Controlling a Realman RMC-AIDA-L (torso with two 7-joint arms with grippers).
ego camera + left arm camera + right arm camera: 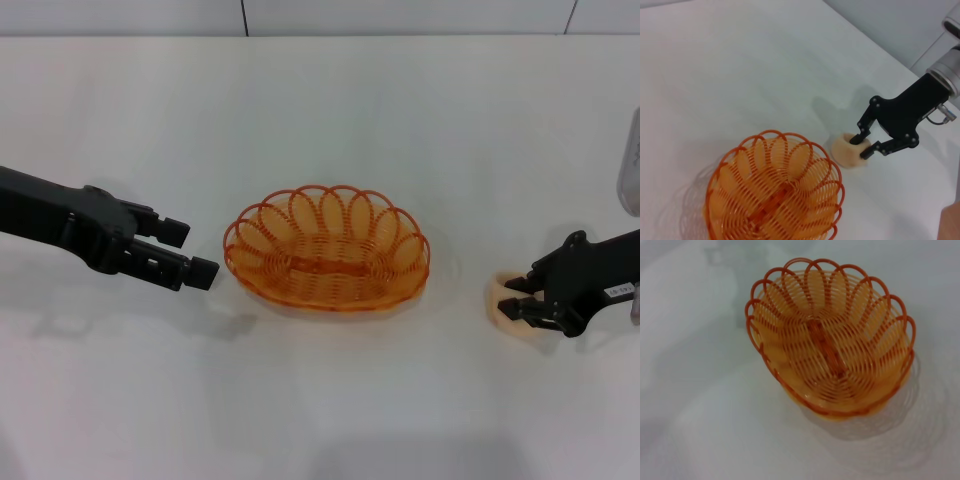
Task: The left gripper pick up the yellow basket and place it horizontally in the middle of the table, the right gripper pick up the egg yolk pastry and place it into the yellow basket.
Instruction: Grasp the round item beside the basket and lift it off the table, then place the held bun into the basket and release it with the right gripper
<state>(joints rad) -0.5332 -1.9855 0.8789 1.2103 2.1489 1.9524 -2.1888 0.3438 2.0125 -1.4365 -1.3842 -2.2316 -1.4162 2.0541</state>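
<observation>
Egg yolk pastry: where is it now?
Head view: the small round pale egg yolk pastry sits on the white table, right of the orange-yellow wire basket, between the right gripper's fingers.

this is looking like a robot test bench or lab rather than a home: a bare white tabletop (320, 120) is filling nearly every view, with a plain pale paneled wall (400, 15) running behind it. two black robot arms are reaching in from either side, and only a wire basket (327, 249) and a single pastry (850, 150) are sitting as props.
</observation>
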